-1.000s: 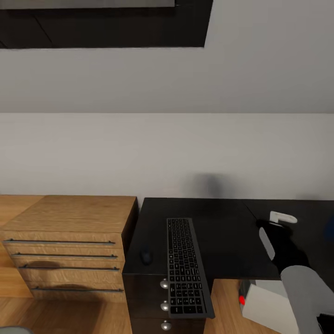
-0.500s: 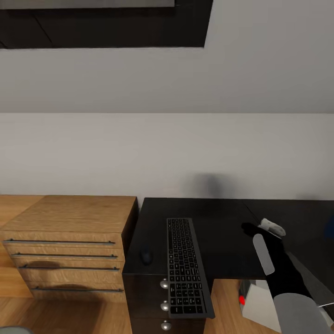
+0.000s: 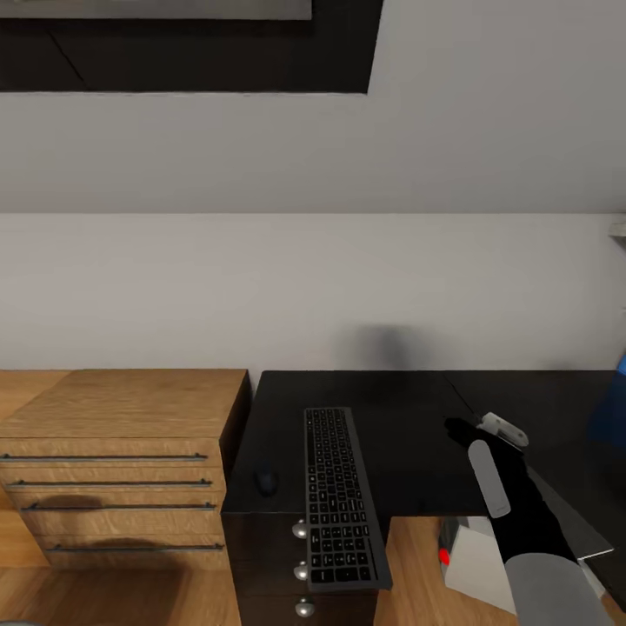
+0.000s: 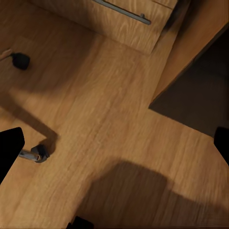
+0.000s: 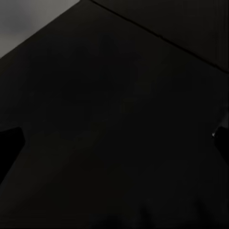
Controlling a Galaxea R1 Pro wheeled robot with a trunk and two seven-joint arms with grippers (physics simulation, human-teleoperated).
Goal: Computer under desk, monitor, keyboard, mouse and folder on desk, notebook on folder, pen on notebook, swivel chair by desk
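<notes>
Items on desk point(image 3: 417, 452) include keyboard point(image 3: 339, 496), mouse point(image 3: 265, 481) beside it. Right gripper point(image 5: 114, 143) fingers apart, empty, over desktop.

Wood plank floor point(image 4: 119, 143), chair castors point(image 4: 40, 153), chest drawer handle point(image 4: 125, 11)

black keyboard point(image 3: 339, 497) lengthwise on desk point(image 3: 409, 417), overhanging front, mouse point(image 3: 265, 481) beside
</notes>
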